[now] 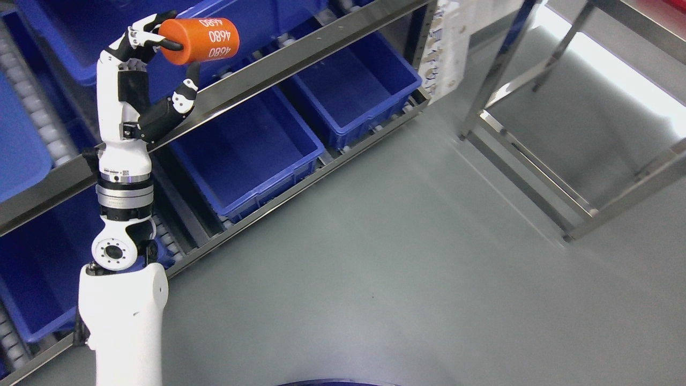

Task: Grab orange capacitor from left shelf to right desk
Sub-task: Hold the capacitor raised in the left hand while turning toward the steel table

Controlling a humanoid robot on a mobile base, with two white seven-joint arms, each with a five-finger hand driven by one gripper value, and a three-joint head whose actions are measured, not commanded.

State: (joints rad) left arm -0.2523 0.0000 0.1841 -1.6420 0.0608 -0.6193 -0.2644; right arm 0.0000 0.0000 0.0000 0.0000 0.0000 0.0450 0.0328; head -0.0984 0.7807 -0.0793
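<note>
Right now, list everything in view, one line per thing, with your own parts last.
orange capacitor: one, orange with white print, held up in front of the shelf at upper left
blue bins: at least five, blue; the two fully seen on the lower tier look empty
shelf: one, grey metal with roller tracks, slanting across the left and top
paper sheet: one, white with print, hanging at the shelf's right end
metal frame: one, steel, on the right, standing on the floor
floor: grey, middle and bottom
left hand: one, white and black, shut on the capacitor; the arm rises from lower left
</note>
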